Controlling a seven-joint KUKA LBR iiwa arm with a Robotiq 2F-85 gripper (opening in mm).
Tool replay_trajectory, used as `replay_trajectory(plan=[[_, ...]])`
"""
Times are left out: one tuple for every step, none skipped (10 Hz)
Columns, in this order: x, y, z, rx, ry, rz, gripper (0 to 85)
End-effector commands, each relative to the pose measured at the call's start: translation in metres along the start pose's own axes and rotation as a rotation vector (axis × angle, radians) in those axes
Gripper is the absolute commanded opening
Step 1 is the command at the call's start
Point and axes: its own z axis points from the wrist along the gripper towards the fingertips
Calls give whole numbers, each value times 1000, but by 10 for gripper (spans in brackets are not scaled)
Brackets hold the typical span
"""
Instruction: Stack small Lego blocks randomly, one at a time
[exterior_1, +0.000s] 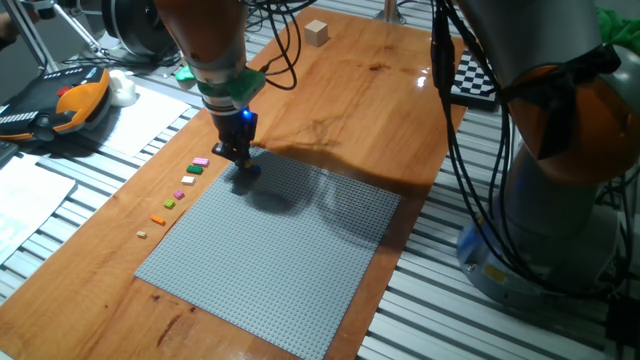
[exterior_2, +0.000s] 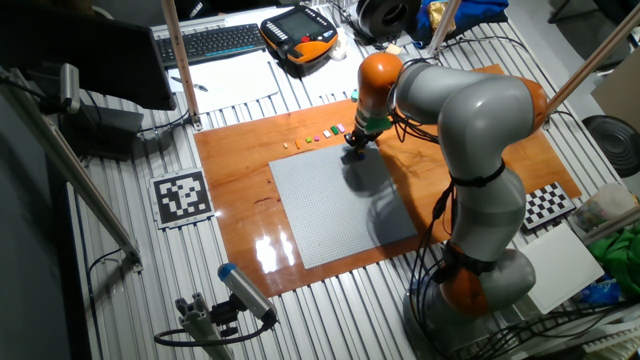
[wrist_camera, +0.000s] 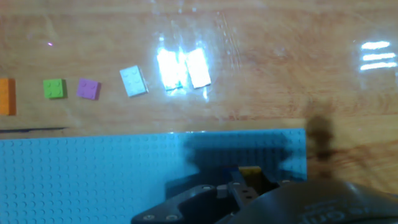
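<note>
- Right now I have the gripper (exterior_1: 240, 160) low over the far corner of the baseplate (exterior_1: 290, 250), fingertips close to the studs — whether they touch I cannot tell from either fixed view.
- From the hand view, a small yellow block (wrist_camera: 250, 170) sits between the fingers, just above the plate. The jaws look drawn nearly together around it (I'd call it held, though the dark finger housing hides most of the contact).
- The relation that matters, as I judge it: the yellow block is straight below the hand, and its long axis seems to run roughly along the plate's edge, so the next move is a plain vertical press with no sideways correction.
- The remaining blocks lie in a row on the wood beside the plate edge, well apart from the fingers: orange (wrist_camera: 5, 96), green (wrist_camera: 54, 88), purple (wrist_camera: 87, 89), a pale one (wrist_camera: 133, 81), then two more washed out by glare — their colours I cannot read.
- In the fixed view that same row (exterior_1: 185, 181) trails away from the gripper along the plate's side; the nearest piece is just beside the hand.
- I see only a blue block under the yellow one on the plate, so I reckon this is an early placement.
</note>
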Motion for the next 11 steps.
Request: replay_trajectory(plan=[[1,-1,0,-1,2,0,0],[2,-1,-1,-1,2,3,0],[2,-1,-2,-2,2,8,0],[2,0,-1,-1,1,10,0],[1,0,0,-4,2,13,0],[0,0,0,-20,6,27,0],[0,1,0,-33,2,45,0],[-1,3,-1,-33,-4,56,0],[-1,3,-1,-30,-10,61,0],[-2,4,-2,-31,-11,65,170],[-3,4,-4,-31,-11,72,170]])
